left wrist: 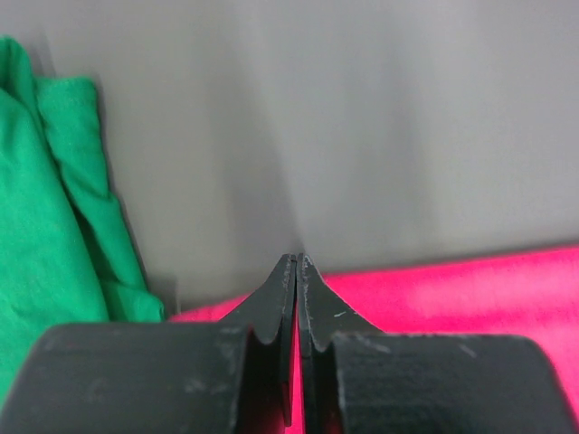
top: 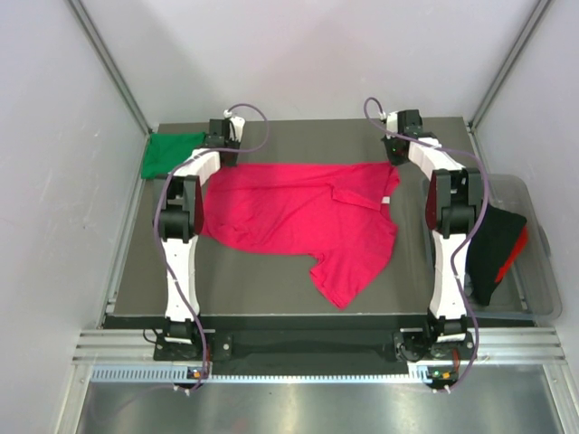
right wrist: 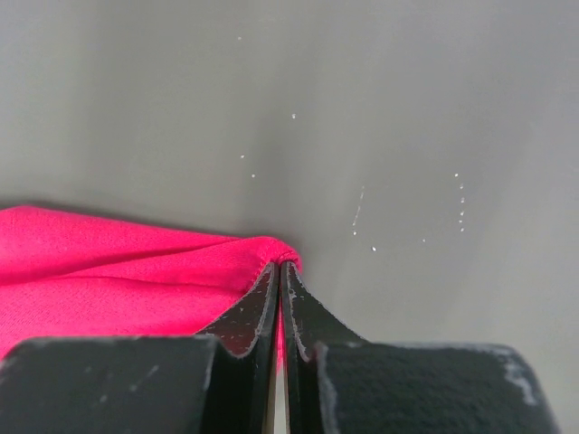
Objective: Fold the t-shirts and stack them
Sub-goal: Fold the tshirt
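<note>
A crimson-pink t-shirt [top: 298, 217] lies spread across the dark table [top: 271, 289], with one sleeve folded over near its right side. My left gripper [top: 219, 154] is shut on the shirt's far left edge. In the left wrist view pink cloth [left wrist: 470, 298] shows between and behind the closed fingertips [left wrist: 298, 258]. My right gripper [top: 395, 155] is shut on the far right corner. In the right wrist view the pink cloth [right wrist: 118, 271] bunches up at the closed tips [right wrist: 279, 264]. A green t-shirt [top: 172, 154] lies folded at the back left corner and also appears in the left wrist view [left wrist: 45, 226].
A clear plastic bin [top: 543, 271] stands off the table's right side with black and red clothing [top: 498, 244] in it. Pale walls enclose the table on three sides. A metal rail [top: 317, 348] runs along the near edge by the arm bases.
</note>
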{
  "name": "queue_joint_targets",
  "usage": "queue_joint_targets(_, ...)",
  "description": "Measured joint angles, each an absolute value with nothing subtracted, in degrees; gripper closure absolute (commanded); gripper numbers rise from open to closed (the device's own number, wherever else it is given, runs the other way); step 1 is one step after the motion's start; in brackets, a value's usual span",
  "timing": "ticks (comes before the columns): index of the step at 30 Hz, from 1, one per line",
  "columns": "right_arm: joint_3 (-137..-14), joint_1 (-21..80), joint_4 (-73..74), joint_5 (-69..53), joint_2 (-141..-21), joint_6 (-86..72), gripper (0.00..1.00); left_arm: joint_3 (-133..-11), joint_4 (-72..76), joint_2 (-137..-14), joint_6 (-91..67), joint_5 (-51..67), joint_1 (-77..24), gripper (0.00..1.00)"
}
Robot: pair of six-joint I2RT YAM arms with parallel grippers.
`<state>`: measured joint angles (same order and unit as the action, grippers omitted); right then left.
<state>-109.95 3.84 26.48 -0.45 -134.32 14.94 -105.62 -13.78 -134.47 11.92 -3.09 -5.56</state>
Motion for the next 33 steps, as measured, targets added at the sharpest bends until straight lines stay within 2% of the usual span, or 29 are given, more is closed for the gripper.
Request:
queue_joint_targets(3, -110.0, 3.8, 26.4, 0.0, -134.3, 15.0, 0.98, -106.9, -13.8, -135.4, 12.1, -3.1, -5.6, 0.98)
queue_joint_targets(5, -110.0, 3.8, 26.4, 0.1, -134.3, 15.0, 0.80, -107.2, -13.8, -135.5, 12.1, -3.2, -5.6, 0.96)
queue_joint_targets(7, -109.9, 3.8, 26.1, 0.5, -134.2, 15.2, 0.66, -107.2, -13.8, -135.5, 12.1, -3.3, -5.6, 0.90)
queue_joint_targets(12, -104.0, 3.3, 24.5, 1.3, -129.1, 15.5, 0.56, -99.1, -11.6, -128.8, 12.0, -4.2, -6.1, 0.70)
queue_joint_targets(18, -98.6, 3.1, 23.9, 0.5, -115.1, 16.4, 0.54, -93.5, -7.5, -112.5, 13.3, -8.5, -10.3, 0.60)
queue_joint_targets(22, -94.4, 3.4, 23.7, -4.1, -102.9, 18.3, 0.54, -89.5, -5.4, -98.2, 15.0, -9.7, -14.9, 0.59)
queue_joint_targets(26, -85.8, 5.7, 27.6, -11.3, -91.1, 24.9, 0.60, -82.9, -5.4, -85.8, 16.9, -9.7, -16.8, 0.60)
queue_joint_targets(30, -66.6, 15.9, 29.9, -13.7, -78.5, 35.0, 0.63, -69.8, -8.2, -75.2, 17.3, -9.6, -15.7, 0.54)
queue_joint_targets(33, -51.5, 26.8, 34.5, -16.5, -69.8, 40.2, 0.64, -59.7, -13.8, -68.8, 17.2, -8.1, -14.0, 0.55)
